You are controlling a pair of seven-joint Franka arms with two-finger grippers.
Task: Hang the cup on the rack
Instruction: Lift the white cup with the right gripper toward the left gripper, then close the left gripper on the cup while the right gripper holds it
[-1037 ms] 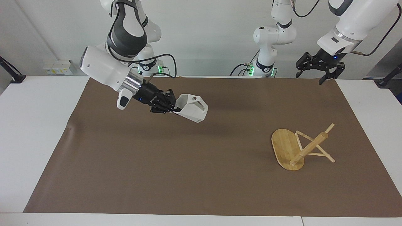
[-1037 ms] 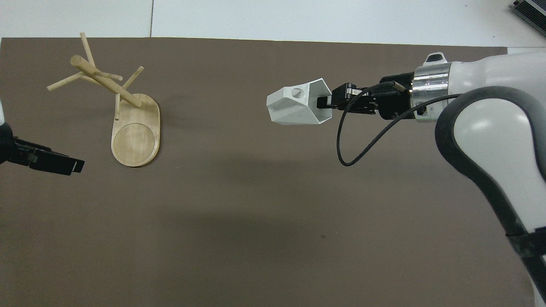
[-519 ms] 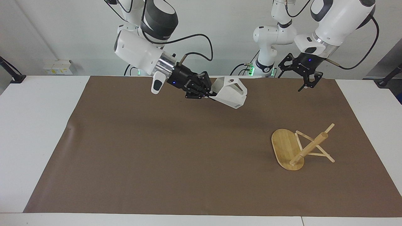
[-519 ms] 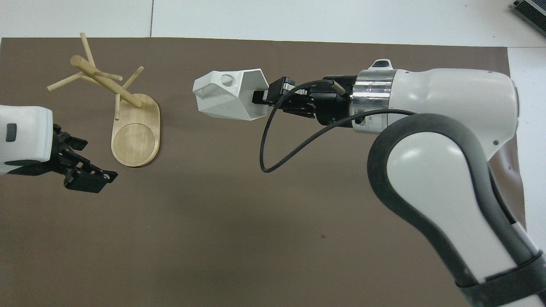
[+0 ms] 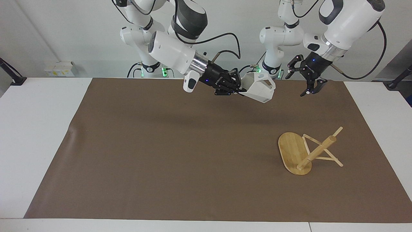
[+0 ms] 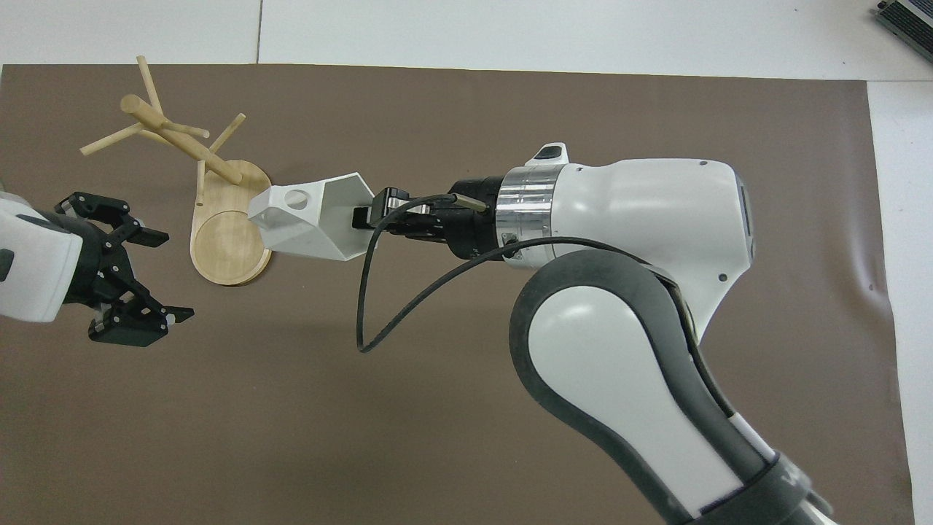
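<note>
I have the cup point(image 5: 258, 90), stiff, light and likely slick, pinched at its rim in my clenched right hand point(image 5: 237, 91) upper centre, while my left hand point(image 5: 305, 79) hangs released above the rack point(image 5: 307, 150) lower right.

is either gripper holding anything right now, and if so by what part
The right gripper is shut on the white cup, gripping its rim at the open mouth, up in the air over the mat. The left gripper is open and holds nothing.
</note>
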